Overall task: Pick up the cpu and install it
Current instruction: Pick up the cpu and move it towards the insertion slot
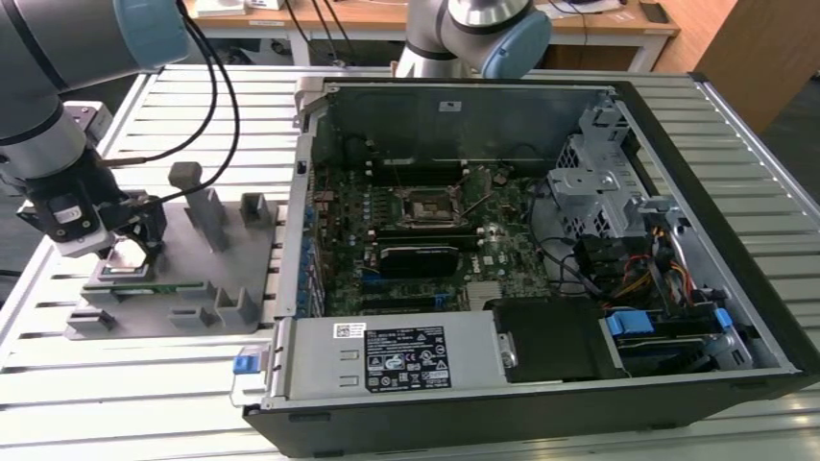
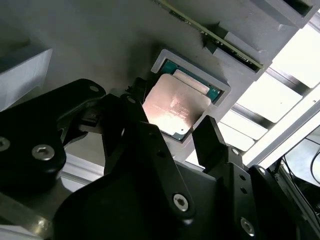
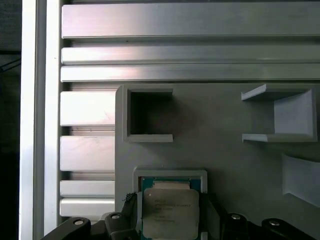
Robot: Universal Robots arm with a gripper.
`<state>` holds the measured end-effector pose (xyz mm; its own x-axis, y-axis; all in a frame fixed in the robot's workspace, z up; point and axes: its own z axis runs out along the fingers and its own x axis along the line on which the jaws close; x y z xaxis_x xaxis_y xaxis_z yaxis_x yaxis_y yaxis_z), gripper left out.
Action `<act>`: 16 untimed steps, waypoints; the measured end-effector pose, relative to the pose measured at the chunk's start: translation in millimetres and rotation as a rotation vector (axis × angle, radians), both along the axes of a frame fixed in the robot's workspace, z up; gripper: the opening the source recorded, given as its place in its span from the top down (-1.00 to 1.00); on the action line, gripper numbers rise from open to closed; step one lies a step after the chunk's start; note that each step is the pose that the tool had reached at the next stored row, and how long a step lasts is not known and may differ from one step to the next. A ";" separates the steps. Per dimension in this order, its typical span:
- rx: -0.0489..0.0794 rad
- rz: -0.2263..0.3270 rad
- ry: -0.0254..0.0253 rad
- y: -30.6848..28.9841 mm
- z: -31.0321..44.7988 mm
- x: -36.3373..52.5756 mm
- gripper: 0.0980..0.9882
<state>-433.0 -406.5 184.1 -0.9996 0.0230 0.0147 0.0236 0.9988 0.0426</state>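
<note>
The cpu [image 2: 175, 105], a flat square chip with a silvery top and a thin green rim, lies in a square pocket of the grey fixture block [image 1: 192, 309] at the exterior view's left. My gripper [image 2: 172, 116] is low over that pocket, its black fingers [image 2: 209, 137] open on either side of the chip. The first wrist view shows the same: the cpu [image 3: 170, 210] sits in its pocket between the open jaws of my gripper [image 3: 170, 214]. In the exterior view the chip's silvery top shows beneath my gripper [image 1: 129, 257]. The black motherboard socket [image 1: 427, 208] sits inside the open computer case.
The open computer case [image 1: 717, 192] takes up the middle and the exterior view's right, with cables, a drive cage and a power supply [image 1: 397, 360] inside. Upright grey posts [image 1: 205, 206] rise from the fixture beside my gripper. A second robot arm [image 1: 474, 29] stands behind the case.
</note>
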 end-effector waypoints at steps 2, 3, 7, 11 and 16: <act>-0.002 0.000 -0.0006 0.0 0.1 0.0 -0.23; -0.005 0.000 -0.0012 0.0 0.2 -0.4 -0.23; -0.008 -0.001 -0.0022 -1.2 0.3 -1.7 -0.23; -0.008 -0.001 -0.0025 -1.4 0.1 -1.6 -0.23; -0.008 -0.001 -0.0024 -1.4 0.4 -0.9 0.00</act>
<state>-433.9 -407.9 184.6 -0.9996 0.0245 0.0120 0.0250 0.9991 0.0350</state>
